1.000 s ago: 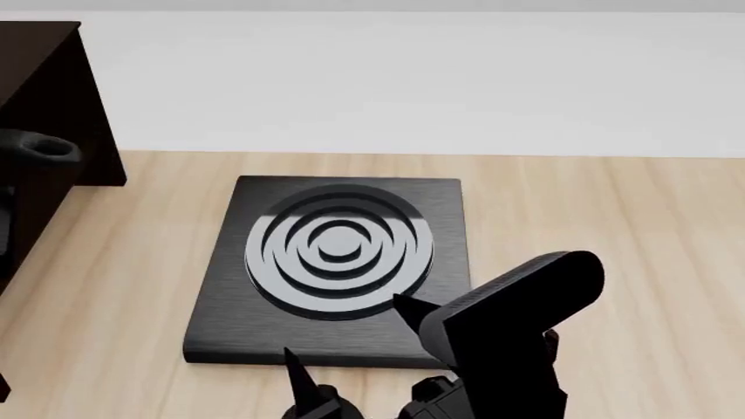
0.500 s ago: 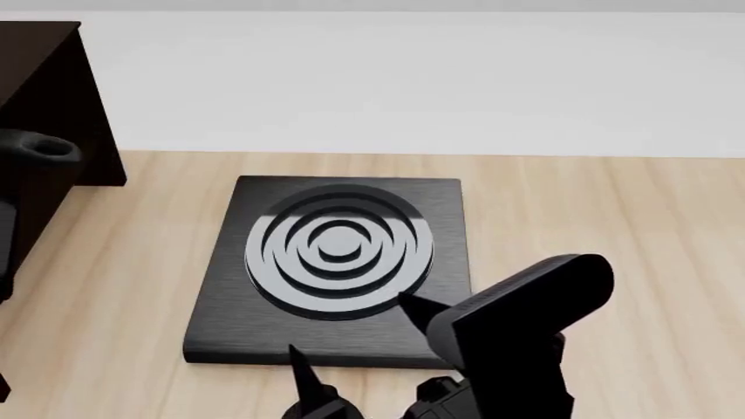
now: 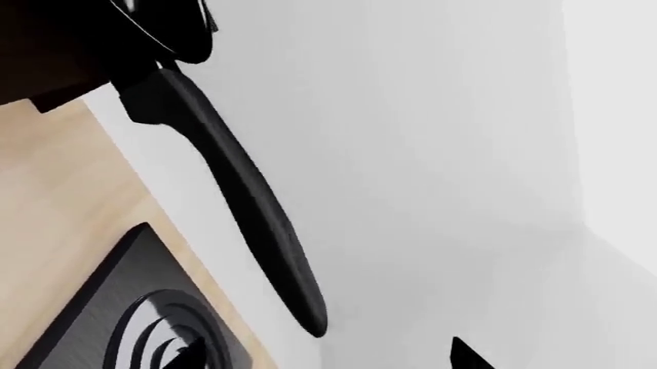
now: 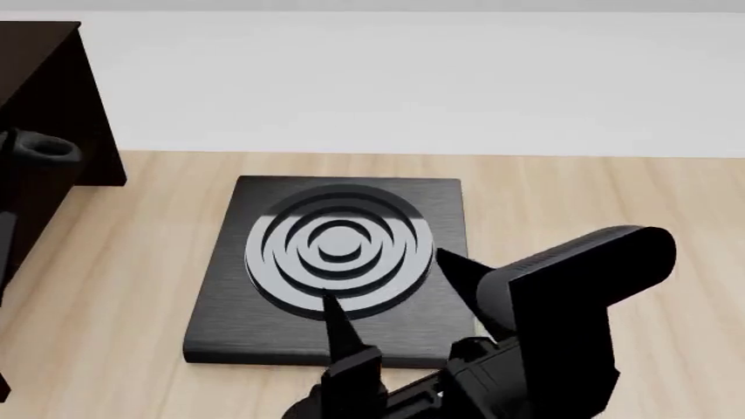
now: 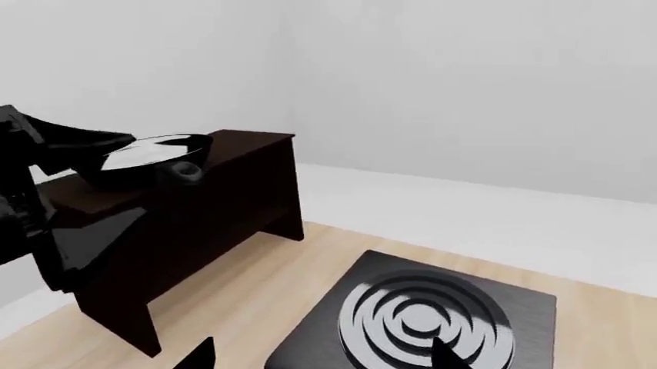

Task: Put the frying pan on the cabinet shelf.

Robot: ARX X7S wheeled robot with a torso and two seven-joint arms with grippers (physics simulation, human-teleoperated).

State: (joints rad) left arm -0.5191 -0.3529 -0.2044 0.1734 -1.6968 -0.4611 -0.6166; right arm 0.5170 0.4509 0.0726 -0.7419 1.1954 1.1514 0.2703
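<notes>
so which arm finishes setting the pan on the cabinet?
Left, probably. In the right wrist view the pan is already over the dark cabinet, with the left arm beside it. The right gripper hangs open over the burner plate, well away.

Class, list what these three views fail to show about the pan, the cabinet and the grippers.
- Left gripper: right wrist view, cut by the edge; grip on the frying pan unclear.
- Frying pan: head view shows only the handle eyelet; left wrist view only the handle and part of the dark pan.
- Cabinet shelf: whether the pan touches it is unclear.
- Right gripper: head view, cut by the edge; open.
</notes>
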